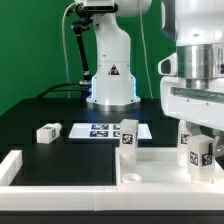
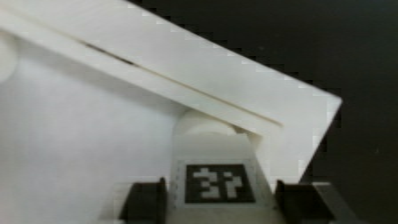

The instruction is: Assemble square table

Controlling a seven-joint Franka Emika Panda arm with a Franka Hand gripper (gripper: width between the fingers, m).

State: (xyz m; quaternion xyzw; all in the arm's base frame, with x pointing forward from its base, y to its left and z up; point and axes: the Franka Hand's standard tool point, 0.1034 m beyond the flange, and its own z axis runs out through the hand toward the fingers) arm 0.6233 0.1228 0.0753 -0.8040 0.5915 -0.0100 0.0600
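The white square tabletop (image 1: 158, 166) lies at the front of the exterior view, its raised rim up. One white tagged leg (image 1: 128, 136) stands upright at its far corner. A second leg (image 1: 188, 148) stands at the corner on the exterior view's right, and my gripper (image 1: 198, 160) reaches down around it. In the wrist view this leg (image 2: 217, 172) sits in the tabletop's (image 2: 89, 140) corner with its tag facing the camera. My gripper (image 2: 228, 202) has one dark finger tight against each side of the leg, shut on it. A third leg (image 1: 47, 132) lies loose on the black table.
The marker board (image 1: 100, 130) lies flat behind the tabletop. A long white fence bar (image 1: 12, 166) borders the exterior view's left front. The arm's base (image 1: 110, 75) stands at the back against a green wall.
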